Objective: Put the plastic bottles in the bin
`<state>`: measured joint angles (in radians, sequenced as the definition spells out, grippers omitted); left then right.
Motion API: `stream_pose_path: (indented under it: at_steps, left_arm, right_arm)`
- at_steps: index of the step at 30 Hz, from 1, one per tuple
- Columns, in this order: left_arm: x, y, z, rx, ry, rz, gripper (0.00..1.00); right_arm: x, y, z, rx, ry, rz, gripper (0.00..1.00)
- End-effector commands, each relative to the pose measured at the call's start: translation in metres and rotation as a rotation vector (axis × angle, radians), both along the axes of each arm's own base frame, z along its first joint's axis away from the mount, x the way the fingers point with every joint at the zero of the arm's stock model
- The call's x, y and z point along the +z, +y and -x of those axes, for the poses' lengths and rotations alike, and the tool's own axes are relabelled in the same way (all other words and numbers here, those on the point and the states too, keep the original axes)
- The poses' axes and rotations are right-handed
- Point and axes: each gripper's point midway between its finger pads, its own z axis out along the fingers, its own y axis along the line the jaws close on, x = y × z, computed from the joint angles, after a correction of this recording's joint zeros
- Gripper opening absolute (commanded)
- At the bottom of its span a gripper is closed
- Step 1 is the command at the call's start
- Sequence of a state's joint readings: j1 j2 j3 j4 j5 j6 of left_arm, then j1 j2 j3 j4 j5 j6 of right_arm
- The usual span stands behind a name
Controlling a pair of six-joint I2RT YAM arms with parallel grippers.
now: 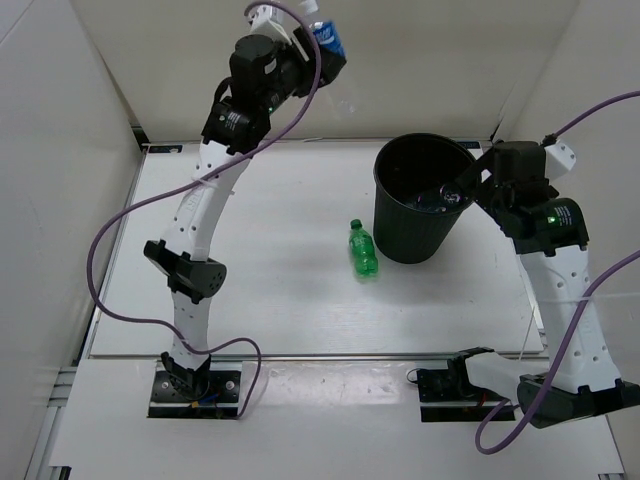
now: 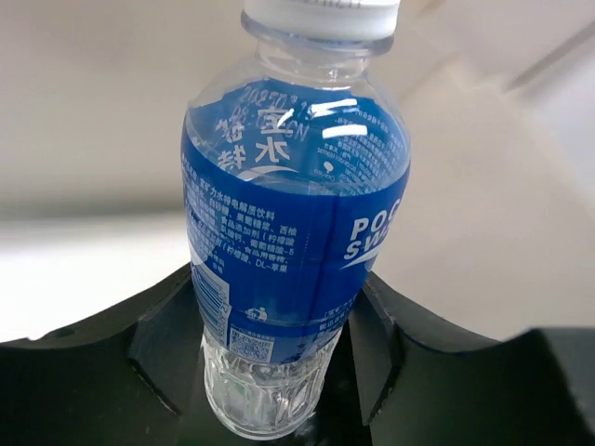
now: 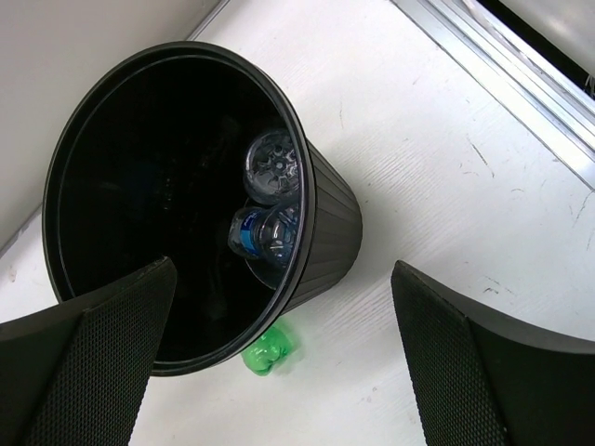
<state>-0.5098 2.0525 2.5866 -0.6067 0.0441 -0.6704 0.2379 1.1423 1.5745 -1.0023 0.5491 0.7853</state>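
Observation:
The black bin [image 1: 384, 215] stands right of the table's middle; it also shows in the right wrist view [image 3: 325, 223]. Two clear bottles lie inside it, one with a blue label [image 3: 265, 230] and one end-on [image 3: 272, 165]. A green bottle [image 1: 363, 249] lies on the table just left of the bin; its end shows in the right wrist view [image 3: 268, 351]. My left gripper [image 1: 318, 45] is raised high at the back, left of the bin, opening around a clear blue-label bottle [image 2: 293, 223] with a white cap. My right gripper [image 1: 462, 185] is open and empty over the bin's right rim.
White walls close in the table at the back and both sides. A metal rail [image 3: 521, 65] runs along the table's edge. Purple cables [image 1: 110, 240] hang from both arms.

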Motion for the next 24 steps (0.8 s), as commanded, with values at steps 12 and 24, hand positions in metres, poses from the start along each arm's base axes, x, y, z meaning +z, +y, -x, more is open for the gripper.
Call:
stream_pose_path:
  at_steps: [12, 24]
  left_arm:
    - [-0.04, -0.139, 0.031, -0.287, -0.045, 0.054, 0.8]
    - [0.05, -0.06, 0.076, -0.149, -0.245, -0.009, 1.0]
  right_arm:
    - [0.02, -0.019, 0.015, -0.077, -0.066, 0.034, 1.0]
    - [0.021, -0.016, 0.012, -0.07, -0.065, 0.029, 1.0]
